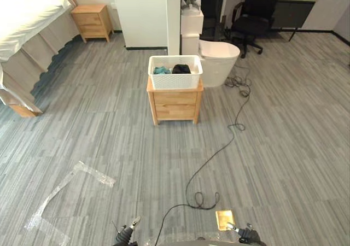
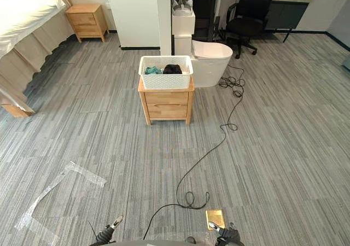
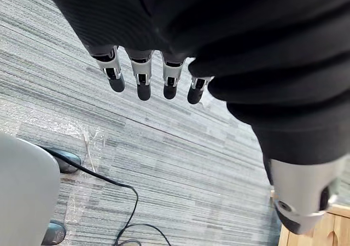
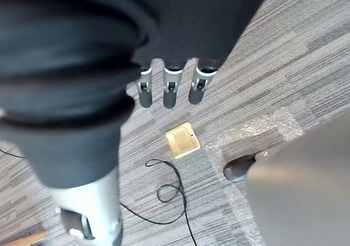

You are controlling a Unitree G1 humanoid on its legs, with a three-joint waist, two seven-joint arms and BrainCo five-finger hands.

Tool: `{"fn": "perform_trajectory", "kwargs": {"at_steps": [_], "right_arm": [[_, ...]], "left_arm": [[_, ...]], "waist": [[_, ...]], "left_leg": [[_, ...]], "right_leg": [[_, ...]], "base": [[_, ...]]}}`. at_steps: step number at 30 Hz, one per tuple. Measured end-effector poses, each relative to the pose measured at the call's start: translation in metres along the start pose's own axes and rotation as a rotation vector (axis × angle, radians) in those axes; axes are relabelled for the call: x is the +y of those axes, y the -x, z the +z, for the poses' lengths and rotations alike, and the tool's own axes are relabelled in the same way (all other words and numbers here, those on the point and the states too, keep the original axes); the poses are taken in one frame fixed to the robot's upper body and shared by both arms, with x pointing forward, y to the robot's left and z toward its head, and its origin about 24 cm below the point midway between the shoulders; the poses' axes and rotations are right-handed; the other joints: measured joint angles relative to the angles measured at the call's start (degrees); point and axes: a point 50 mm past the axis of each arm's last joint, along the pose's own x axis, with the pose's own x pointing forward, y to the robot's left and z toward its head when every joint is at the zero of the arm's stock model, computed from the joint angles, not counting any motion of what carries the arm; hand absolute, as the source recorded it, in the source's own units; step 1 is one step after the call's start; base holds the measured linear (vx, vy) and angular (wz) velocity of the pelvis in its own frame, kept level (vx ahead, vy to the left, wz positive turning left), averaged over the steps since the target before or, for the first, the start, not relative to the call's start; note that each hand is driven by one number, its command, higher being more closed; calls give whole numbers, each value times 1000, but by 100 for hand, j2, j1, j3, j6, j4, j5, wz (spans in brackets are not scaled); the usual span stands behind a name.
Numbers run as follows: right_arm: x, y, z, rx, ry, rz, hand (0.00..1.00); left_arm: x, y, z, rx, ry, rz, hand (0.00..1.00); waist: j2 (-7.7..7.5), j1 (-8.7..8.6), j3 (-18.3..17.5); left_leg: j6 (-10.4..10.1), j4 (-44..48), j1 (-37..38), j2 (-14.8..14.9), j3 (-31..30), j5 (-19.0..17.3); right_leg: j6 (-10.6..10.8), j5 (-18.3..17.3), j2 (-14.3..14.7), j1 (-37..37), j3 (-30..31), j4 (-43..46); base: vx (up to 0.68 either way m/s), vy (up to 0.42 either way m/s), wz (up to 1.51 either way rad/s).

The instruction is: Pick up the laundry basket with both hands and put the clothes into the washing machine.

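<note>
Far ahead, on low light-wood counter (image 1: 175,105), white plastic laundry basket (image 1: 175,81) with dark and teal clothes (image 1: 181,69). Low down, left hand (image 3: 143,80) and right hand (image 4: 170,88): fingers straight, apart, empty. Step likely approach; next needs walking closer.

We hold our left hand (image 3: 143,81) low at our left side, its fingers (image 3: 114,74) straight and relaxed in a row, thumb apart, gripping nothing. Our right hand (image 4: 170,90) hangs low at our right side in the same pose, fingers (image 4: 198,87) loose and empty.
</note>
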Motion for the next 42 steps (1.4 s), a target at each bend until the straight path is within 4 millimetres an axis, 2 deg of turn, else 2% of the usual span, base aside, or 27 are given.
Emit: {"fn": "perform_trajectory", "kwargs": {"at_steps": [10, 13, 14, 15, 16, 18, 19, 21, 22, 24, 25, 26, 27, 28, 29, 30, 31, 32, 33, 34, 36, 37, 38, 39, 40, 41, 42], "right_arm": [[4, -1, 8, -19, 0, 11, 0], [7, -2, 17, -46, -26, 16, 0], [6, -2, 21, -64, -56, 9, 0], [7, -2, 24, -78, -74, 12, 0], [9, 0, 28, -100, -111, 18, 0], [11, 1, 28, -108, -143, 23, 0], [11, 1, 28, -107, -149, 22, 0], [10, 1, 29, -108, -166, 16, 0], [10, 0, 28, -99, -193, 9, 0], [8, 0, 26, -87, -220, -3, 0], [4, -1, 24, -76, -237, -18, 0], [0, -1, 23, -72, -247, -30, 0], [-10, -2, 24, -79, -255, -55, 0], [-10, -2, 24, -79, -254, -55, 0], [-7, -2, 29, -90, -255, -46, 0], [-8, -2, 36, -119, -252, -44, 0], [-5, -2, 38, -130, -245, -32, 0], [3, -1, 44, -149, -231, -6, 0], [9, -1, 52, -169, -225, 15, 0], [16, -1, 56, -177, -220, 33, 0], [29, 1, 63, -195, -213, 68, 0], [30, 1, 68, -209, -216, 72, 0], [32, 1, 75, -230, -209, 80, 0], [35, 2, 82, -252, -197, 95, 0], [39, 3, 84, -264, -194, 107, 0], [34, 3, 87, -283, -207, 94, 0], [26, 2, 81, -270, -217, 66, 0]], "left_arm": [[5, -1, 2, -3, 39, 22, 0], [2, -3, 11, -26, 60, 14, 0], [2, -4, 14, -33, 87, 22, 0], [1, -4, 14, -33, 97, 21, 0], [2, -4, 16, -36, 105, 26, 0], [7, -4, 17, -43, 138, 47, 0], [7, -4, 17, -45, 141, 47, 0], [5, -4, 18, -47, 151, 44, 0], [5, -5, 21, -52, 160, 45, 0], [5, -5, 23, -54, 168, 46, 0], [4, -6, 24, -53, 181, 47, 0], [3, -6, 24, -52, 196, 46, 0], [-2, -4, 17, -33, 224, 39, 0], [-2, -4, 17, -34, 230, 37, 0], [-1, -5, 21, -46, 252, 36, 0], [-8, -4, 22, -49, 279, 24, 0], [-8, -3, 23, -59, 284, 23, 0], [-7, -3, 21, -59, 285, 23, 0], [-7, -2, 20, -59, 283, 17, 0], [-6, -2, 19, -57, 279, 16, 0], [-4, -1, 19, -72, 283, 18, 0], [-3, -1, 22, -90, 280, 20, 0], [-2, -1, 23, -97, 277, 22, 0], [1, 0, 20, -92, 286, 38, 0], [3, 0, 18, -87, 287, 51, 0], [3, 1, 15, -77, 288, 59, 0], [2, 3, 7, -56, 290, 64, 0]], "waist": [[-52, -15, 56], [-95, -43, 384], [-119, -44, 501], [-119, -18, 534], [-127, -51, 638], [-240, -27, 661], [-257, -9, 678], [-228, -32, 677], [-237, -105, 683], [-243, -121, 691], [-221, -149, 694], [-159, -162, 682], [141, -240, 555], [154, -252, 540], [207, -210, 575], [174, -152, 567], [220, -115, 585], [266, 21, 641], [355, 137, 718], [336, 212, 731], [234, 245, 747], [229, 291, 748], [229, 359, 750], [152, 398, 721], [134, 401, 706], [198, 408, 682], [254, 450, 599]], "left_leg": [[19, 145, -314, -43, 104, -14], [243, 446, -418, -155, 43, -233], [326, 524, -406, -202, 22, -297], [352, 577, -395, -205, 10, -324], [371, 647, -273, -246, -29, -390], [411, 794, -88, -238, -64, -588], [428, 798, -52, -230, -62, -638], [395, 796, 28, -122, -81, -771], [337, 769, 79, -59, -151, -878], [228, 707, 198, -43, -280, -1066], [172, 767, 318, 11, -443, -1303], [142, 816, 367, 111, -508, -1438], [-140, 1139, 489, 548, -678, -1560], [-196, 1353, 427, 573, -689, -1552], [-559, 2593, -38, 653, -680, -1360], [-831, 4015, -577, 680, -674, -592], [-912, 4667, -844, 697, -665, 35], [-998, 5907, -1305, 756, -649, 504], [-849, 6801, -1708, 787, -602, 328], [-688, 7077, -2010, 817, -473, 144], [-480, 6665, -2558, 856, -135, -239], [-423, 6023, -2763, 862, -13, -326], [-395, 4847, -2916, 844, 90, -343], [-475, 3345, -2894, 773, 185, -267], [-591, 2572, -2857, 703, 172, -166], [-831, 1528, -2777, 608, -39, -4], [-715, 1172, -2615, 547, -140, 135]], "right_leg": [[40, 66, -21, -375, 199, 146], [255, -534, -150, -856, 155, 1348], [390, -751, -219, -1326, 132, 2521], [341, -773, -237, -1616, 119, 3153], [239, -771, -302, -2151, 68, 4307], [318, -894, -454, -2580, -221, 5035], [311, -920, -463, -2648, -338, 4943], [309, -887, -491, -2697, -697, 3931], [318, -673, -481, -2685, -978, 2677], [368, -243, -456, -2625, -1018, 1448], [317, -168, -453, -2585, -921, 1376], [126, -84, -444, -2574, -952, 1556], [-80, -84, -121, -2480, -1185, 1931], [-101, -70, -102, -2436, -1178, 1964], [-360, 69, -40, -2329, -1206, 2210], [-487, -111, 24, -2062, -1283, 2338], [-582, -212, 60, -1854, -1231, 2294], [-710, -432, 220, -1399, -1064, 2151], [-806, -520, 381, -919, -850, 2002], [-822, -530, 421, -554, -706, 1820], [-823, -529, 375, 105, -523, 1436], [-823, -530, 354, 339, -434, 1305], [-819, -551, 323, 628, -295, 1111], [-648, -707, 227, 867, -155, 954], [-517, -802, 186, 989, -117, 877], [-347, -918, 206, 1242, -20, 780], [-166, -1038, 251, 1479, 117, 783]], "base": [[-16, 2, -9], [-71, 32, 12], [-88, 17, 19], [-75, 28, 25], [2, 30, 27], [105, 23, 18], [123, 12, -1], [214, -3, 1], [357, -37, 9], [493, -111, 25], [503, -165, 49], [737, -223, 82], [531, -150, 66], [709, -188, 62], [553, -214, 23], [687, -277, 9], [808, -329, -29], [793, -264, -71], [783, -223, -96], [504, -105, -82], [550, -75, -46], [722, -52, -57], [728, 6, -83], [623, 46, -82], [667, 110, -75], [717, 199, -69], [891, 307, -88]]}}
